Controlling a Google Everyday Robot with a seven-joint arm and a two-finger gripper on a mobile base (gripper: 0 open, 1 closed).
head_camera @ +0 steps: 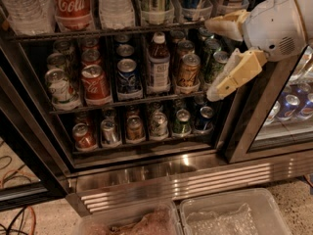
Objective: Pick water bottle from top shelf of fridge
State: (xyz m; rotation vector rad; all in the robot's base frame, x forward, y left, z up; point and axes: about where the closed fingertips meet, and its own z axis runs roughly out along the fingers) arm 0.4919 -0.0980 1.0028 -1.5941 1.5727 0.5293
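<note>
The fridge (195, 180) stands open with its ribbed steel base panel below. On the top shelf (122, 31), at the picture's top edge, a clear ribbed water bottle (22, 6) stands at far left, a red-labelled Coca-Cola bottle (71, 4) beside it, then another clear bottle (115, 4). Their tops are cut off. My gripper (209, 60) is at the right, in front of the right end of the shelves. Its two cream fingers (237, 75) are spread wide and hold nothing. It is well to the right of the water bottle.
Two lower shelves hold several cans (95, 82) and a small bottle (159, 65). A dark door post (249, 126) and a glass door with cans behind (288, 106) are at right. Two clear plastic bins (230, 214) sit below. Cables (19, 180) lie at left.
</note>
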